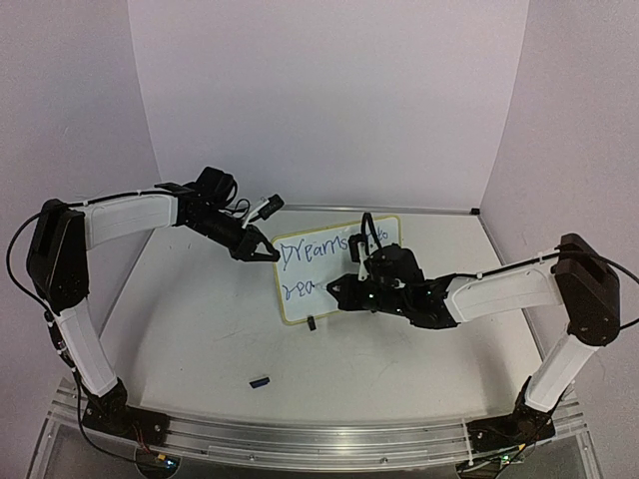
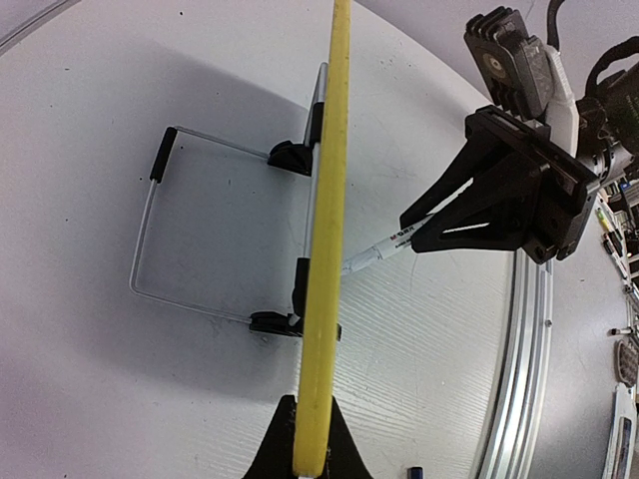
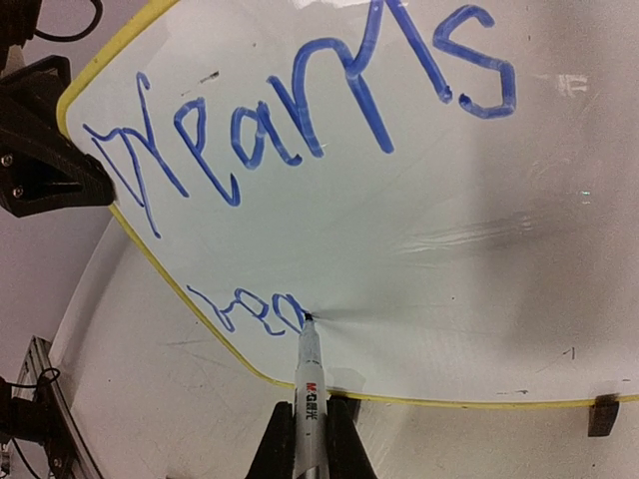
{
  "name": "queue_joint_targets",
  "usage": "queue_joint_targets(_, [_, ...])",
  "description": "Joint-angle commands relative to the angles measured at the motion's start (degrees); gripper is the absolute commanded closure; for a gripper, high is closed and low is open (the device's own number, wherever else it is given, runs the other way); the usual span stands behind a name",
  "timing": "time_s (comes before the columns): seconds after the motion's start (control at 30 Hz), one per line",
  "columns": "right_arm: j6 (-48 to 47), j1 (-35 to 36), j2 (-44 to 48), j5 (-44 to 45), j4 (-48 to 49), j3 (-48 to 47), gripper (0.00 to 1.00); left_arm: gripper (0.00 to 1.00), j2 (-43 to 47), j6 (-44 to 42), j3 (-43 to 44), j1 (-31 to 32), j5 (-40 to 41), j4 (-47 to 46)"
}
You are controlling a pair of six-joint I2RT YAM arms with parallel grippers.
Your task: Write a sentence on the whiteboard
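Blue script: the sentence (image 3: 300,130) shows "Dreams" on top and only "rea" below, thin strokes on the upright whiteboard (image 3: 479,249) at mid-table.
Pen hold: the right gripper (image 3: 308,444) is closed tight on a marker (image 3: 308,384).
Pen axis: it points straight at the board, tip touching just right of the last "a".
Next stroke: likely rightward along the lower line, where the board is bare.
Left gripper (image 2: 312,449): clamped on the board's yellow left edge, bracing it.

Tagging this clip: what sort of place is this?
Probably a robotics lab cell: plain walls box in a white table, two arms sit on a metal rail, and one writes on a whiteboard.
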State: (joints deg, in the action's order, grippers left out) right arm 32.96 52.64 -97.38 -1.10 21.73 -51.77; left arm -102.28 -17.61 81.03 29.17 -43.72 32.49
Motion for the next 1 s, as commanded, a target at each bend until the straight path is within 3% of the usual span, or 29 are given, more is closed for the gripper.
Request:
queue_joint_targets(0.0, [0.0, -0.2, -0.1, 0.6, 1.8, -1.3, 1.00, 1.00, -0.9, -0.6, 0.7, 1.4, 2.1, 3.4])
queue_joint_targets(0.97, [0.5, -0.2, 0.8, 3.9, -0.3, 0.8, 1.00, 1.00, -0.7, -0.6, 0.7, 1.4, 2.1, 3.4])
